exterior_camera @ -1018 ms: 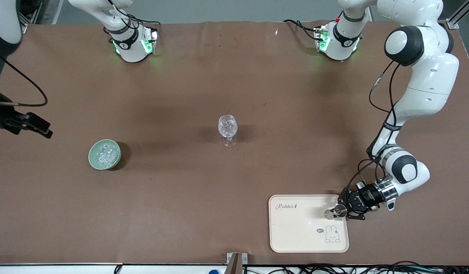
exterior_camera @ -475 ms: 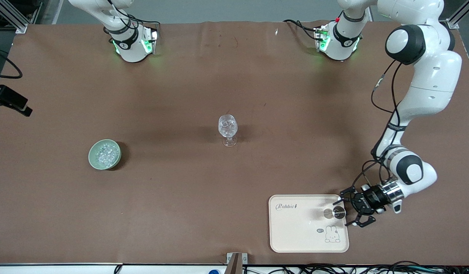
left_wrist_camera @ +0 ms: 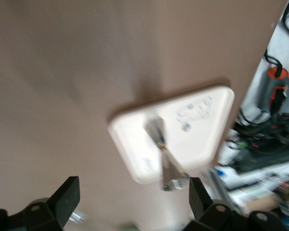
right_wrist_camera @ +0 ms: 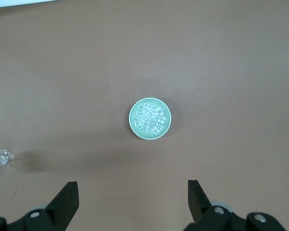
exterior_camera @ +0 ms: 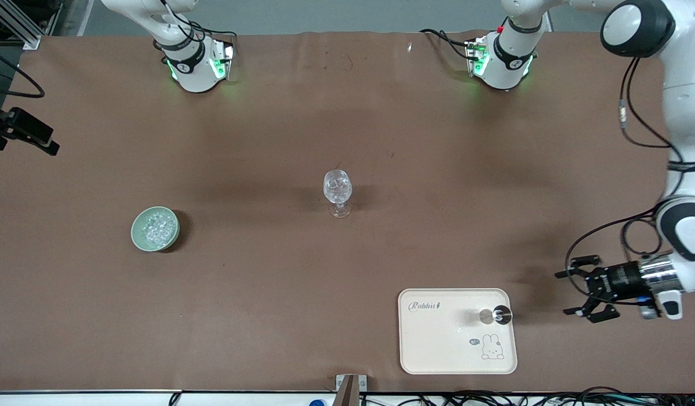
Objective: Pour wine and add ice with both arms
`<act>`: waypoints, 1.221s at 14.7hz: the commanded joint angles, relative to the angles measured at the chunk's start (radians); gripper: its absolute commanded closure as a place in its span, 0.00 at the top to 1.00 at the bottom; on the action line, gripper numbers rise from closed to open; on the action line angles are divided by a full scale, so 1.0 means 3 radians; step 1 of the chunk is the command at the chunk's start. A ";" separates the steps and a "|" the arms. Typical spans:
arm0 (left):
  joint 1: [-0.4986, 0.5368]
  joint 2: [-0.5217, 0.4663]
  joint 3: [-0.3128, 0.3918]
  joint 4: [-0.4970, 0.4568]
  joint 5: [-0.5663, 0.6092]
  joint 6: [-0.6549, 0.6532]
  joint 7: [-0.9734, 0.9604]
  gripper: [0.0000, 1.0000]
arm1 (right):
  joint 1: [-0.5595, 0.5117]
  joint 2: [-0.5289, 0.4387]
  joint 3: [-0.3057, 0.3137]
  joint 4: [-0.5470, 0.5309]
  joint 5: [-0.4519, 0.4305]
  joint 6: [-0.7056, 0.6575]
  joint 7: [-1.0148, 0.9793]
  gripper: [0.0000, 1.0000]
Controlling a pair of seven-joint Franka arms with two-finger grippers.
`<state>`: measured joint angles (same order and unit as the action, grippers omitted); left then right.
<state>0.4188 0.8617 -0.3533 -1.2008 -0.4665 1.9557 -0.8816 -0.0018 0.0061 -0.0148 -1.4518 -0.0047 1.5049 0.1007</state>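
A stemmed glass (exterior_camera: 337,192) stands mid-table with glinting chunks in its bowl. More ice (exterior_camera: 154,228) fills a green bowl (exterior_camera: 137,231) toward the right arm's end, and it shows straight below in the right wrist view (right_wrist_camera: 150,119). A small metal cup (exterior_camera: 496,316) stands on the cream tray (exterior_camera: 437,338). My left gripper (exterior_camera: 575,287) hangs open and empty beside the tray, apart from the cup. My right gripper (right_wrist_camera: 132,192) is open and empty, high over the table near the bowl. No wine shows in any view.
The tray (left_wrist_camera: 209,139) lies near the table's front edge, toward the left arm's end. Both arm bases (exterior_camera: 195,67) (exterior_camera: 502,62) stand along the table edge farthest from the front camera. Cables and equipment lie off the front edge.
The left gripper opened, let go of the metal cup on the tray and drew back toward its end of the table. The right gripper shifted along the table's end, away from the front camera.
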 commanded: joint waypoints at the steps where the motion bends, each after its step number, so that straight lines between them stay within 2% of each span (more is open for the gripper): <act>1: -0.0041 -0.0453 -0.0029 -0.0104 0.0729 -0.0290 0.0034 1.00 | -0.0015 -0.0138 -0.0007 -0.0213 0.0016 0.0122 -0.0085 1.00; 4: -0.0250 -0.0902 -0.0065 -0.0109 0.1399 -0.0485 0.0258 1.00 | -0.0030 -0.0128 -0.0017 -0.0213 0.0021 0.0128 -0.0213 0.99; 6: -0.0408 -0.1138 -0.0095 -0.0114 0.1789 -0.0780 0.0493 1.00 | -0.0030 -0.0123 -0.0017 -0.0233 0.0026 0.0143 -0.0223 0.99; 8: -0.0516 -0.1363 -0.0136 -0.0114 0.1892 -0.1006 0.0739 1.00 | -0.0015 -0.0123 -0.0017 -0.0274 0.0041 0.0143 -0.0233 0.98; 12: -0.0578 -0.1884 -0.0167 -0.0149 0.1995 -0.1436 0.1643 1.00 | -0.0015 -0.0112 -0.0017 -0.0335 0.0062 0.0265 -0.0233 0.99; 14: -0.0751 -0.2191 0.0016 -0.0353 0.1984 -0.1436 0.1930 1.00 | -0.0030 -0.0117 -0.0022 -0.0402 0.0057 0.0424 -0.0365 1.00; 16: -0.1057 -0.2554 0.0393 -0.0670 0.1908 -0.1431 0.2171 1.00 | -0.0065 -0.0117 -0.0022 -0.0422 0.0057 0.0424 -0.0433 1.00; 18: -0.1287 -0.2835 0.0747 -0.0895 0.1541 -0.1446 0.2223 1.00 | -0.0076 -0.0117 -0.0022 -0.0417 0.0057 0.0404 -0.0438 1.00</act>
<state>0.0911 0.1349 -0.2261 -1.3355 0.0657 1.5086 -0.2541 -0.0099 -0.0027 -0.0251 -1.5450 -0.0001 1.6156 -0.0091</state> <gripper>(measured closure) 0.000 0.000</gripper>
